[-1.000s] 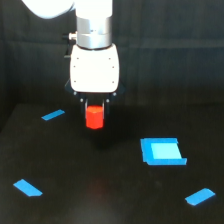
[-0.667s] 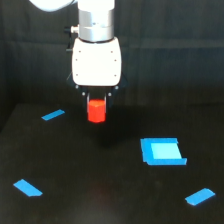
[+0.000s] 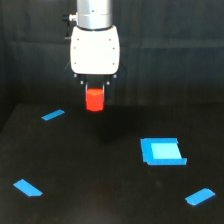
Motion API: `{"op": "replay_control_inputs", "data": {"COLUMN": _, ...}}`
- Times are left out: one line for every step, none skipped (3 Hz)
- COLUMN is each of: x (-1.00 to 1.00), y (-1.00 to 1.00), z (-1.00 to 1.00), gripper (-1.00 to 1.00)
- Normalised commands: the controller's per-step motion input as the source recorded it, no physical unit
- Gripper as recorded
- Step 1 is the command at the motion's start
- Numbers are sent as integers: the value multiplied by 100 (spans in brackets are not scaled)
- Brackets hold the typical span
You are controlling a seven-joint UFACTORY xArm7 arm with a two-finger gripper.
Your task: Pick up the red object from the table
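Claw (image 3: 95, 95): mine, pinching the red object (image 3: 94, 100)
Height: block hung clear above the table (image 3: 100, 190)

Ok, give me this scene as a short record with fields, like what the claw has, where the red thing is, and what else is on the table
arm: one white arm, pointing down, upper middle of the exterior view
claw: shut on the red object
red object: held between the fingers, above the table, not touching it
table: flat black surface
blue square piece: flat on the table, toward the exterior view's right
blue strips: three, one at upper left, one at lower left, one at lower right
task state: red object looks picked up
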Motion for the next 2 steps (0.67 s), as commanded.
{"op": "replay_control_inputs", "data": {"x": -6, "y": 1, "z": 42, "gripper": -100}}
{"op": "replay_control_inputs", "data": {"x": -4, "y": -8, "z": 31, "gripper": -99}}
